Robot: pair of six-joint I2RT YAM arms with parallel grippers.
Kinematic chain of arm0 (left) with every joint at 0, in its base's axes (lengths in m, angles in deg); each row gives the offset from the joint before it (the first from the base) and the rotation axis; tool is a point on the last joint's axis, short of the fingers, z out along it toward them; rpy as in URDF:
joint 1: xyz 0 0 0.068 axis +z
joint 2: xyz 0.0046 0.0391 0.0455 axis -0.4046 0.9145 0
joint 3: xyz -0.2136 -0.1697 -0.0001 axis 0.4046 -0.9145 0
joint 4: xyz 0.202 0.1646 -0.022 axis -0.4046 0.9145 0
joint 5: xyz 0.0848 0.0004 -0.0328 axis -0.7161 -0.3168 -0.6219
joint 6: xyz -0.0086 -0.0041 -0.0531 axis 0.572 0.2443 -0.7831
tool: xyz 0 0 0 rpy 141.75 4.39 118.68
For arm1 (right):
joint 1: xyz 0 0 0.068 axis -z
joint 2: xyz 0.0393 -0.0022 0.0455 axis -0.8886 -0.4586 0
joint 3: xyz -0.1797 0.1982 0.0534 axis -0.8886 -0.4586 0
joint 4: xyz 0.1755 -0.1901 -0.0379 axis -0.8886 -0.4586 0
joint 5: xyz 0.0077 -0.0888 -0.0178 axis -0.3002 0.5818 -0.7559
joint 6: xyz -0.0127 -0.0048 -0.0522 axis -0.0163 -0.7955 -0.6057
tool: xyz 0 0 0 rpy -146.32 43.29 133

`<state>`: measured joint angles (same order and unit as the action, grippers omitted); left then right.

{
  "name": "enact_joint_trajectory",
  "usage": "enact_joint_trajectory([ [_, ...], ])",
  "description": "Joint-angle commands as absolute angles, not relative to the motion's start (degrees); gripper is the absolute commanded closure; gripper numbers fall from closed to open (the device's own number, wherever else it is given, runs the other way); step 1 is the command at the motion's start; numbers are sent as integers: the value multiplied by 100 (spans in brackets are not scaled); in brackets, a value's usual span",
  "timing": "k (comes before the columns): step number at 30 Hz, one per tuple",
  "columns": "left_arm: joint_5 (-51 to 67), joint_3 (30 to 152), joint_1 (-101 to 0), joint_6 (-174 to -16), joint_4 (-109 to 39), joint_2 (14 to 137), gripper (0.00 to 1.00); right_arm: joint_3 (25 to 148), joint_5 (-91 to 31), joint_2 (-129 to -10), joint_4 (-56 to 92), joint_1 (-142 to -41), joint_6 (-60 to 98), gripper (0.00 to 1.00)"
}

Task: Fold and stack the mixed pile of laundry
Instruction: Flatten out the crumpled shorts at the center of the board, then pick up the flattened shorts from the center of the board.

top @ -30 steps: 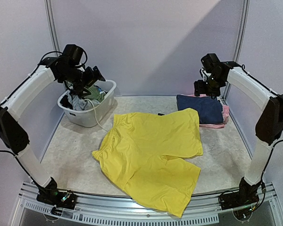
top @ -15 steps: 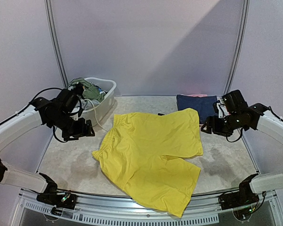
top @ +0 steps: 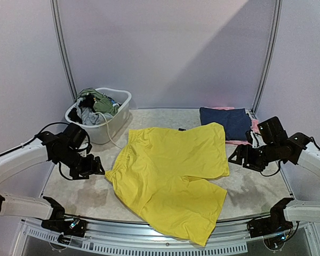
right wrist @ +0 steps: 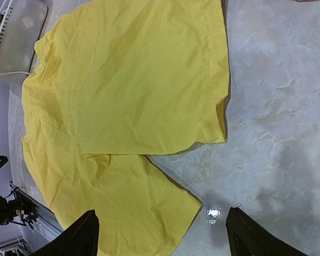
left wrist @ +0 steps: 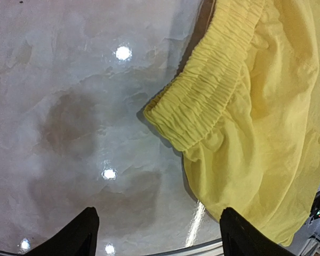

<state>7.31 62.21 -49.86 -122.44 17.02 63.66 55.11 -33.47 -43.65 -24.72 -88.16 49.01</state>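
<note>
I've dropped both arms low. My left gripper [top: 94, 166], fingers spread, sits just left of the yellow shorts [top: 170, 176] at the waistband. My right gripper [top: 238, 156], also spread, is near their right hem. The shorts lie flat on the table [top: 69, 188], so I judge folding starts next.

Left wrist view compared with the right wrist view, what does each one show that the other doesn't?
Only the left wrist view shows the elastic waistband close up, with its gathers clear. Only the right wrist view shows the leg hems and the white tub at the far corner. Both show the yellow shorts lying on the marbled table.
</note>
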Motion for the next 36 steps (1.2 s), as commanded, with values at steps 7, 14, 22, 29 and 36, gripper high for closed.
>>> enact_joint_trajectory([
  [7,1627,5661,-4633,-12163,388,6775,27,5494,-2827,-3978,-3223,-9596,6560,1],
  [14,1828,5407,-4454,-12266,-692,7394,39,5905,-2308,-4601,-3720,-10870,7518,2],
  [22,2026,5122,-4045,-12419,-1579,7761,55,5546,-2652,-4979,-3306,-11841,8469,11],
  [29,2189,5041,-4030,-12395,-2038,7979,77,5034,-3013,-5306,-2250,-12980,8975,17],
  [36,2003,4942,-4031,-12493,-2010,7710,100,4572,-3111,-5637,-1024,-13980,9641,28],
])
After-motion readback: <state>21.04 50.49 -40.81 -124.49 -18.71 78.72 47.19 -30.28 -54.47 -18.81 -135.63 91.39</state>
